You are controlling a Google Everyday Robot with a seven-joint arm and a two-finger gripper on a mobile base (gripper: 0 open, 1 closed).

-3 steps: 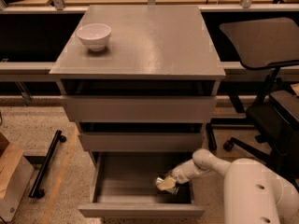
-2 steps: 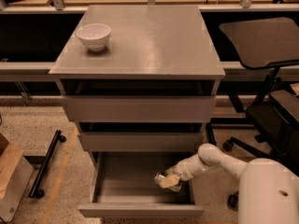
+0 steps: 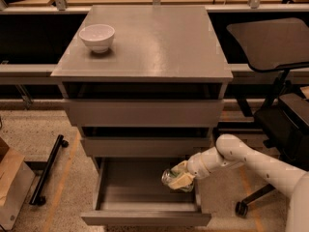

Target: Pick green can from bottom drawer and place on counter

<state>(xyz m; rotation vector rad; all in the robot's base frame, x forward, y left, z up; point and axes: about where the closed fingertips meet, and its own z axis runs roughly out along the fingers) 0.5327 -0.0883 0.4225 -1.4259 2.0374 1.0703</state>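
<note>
The bottom drawer (image 3: 145, 219) stands pulled open below two upper drawers. My gripper (image 3: 177, 178) reaches in from the right, over the drawer's right side, and is shut on the green can (image 3: 170, 178), which shows as a small shiny greenish shape between the pale fingers (image 3: 180, 181). The can is held well above the drawer floor. The grey counter (image 3: 159, 42) on top of the cabinet is flat and glossy.
A white bowl (image 3: 97, 36) sits on the counter's back left. A black office chair (image 3: 280, 81) stands right of the cabinet. A black wheeled bar (image 3: 46, 170) lies on the floor at left, and a cardboard box (image 3: 9, 187) is at far left.
My arm has drawn up and to the right, lifting the gripper with the can well off the drawer floor.
</note>
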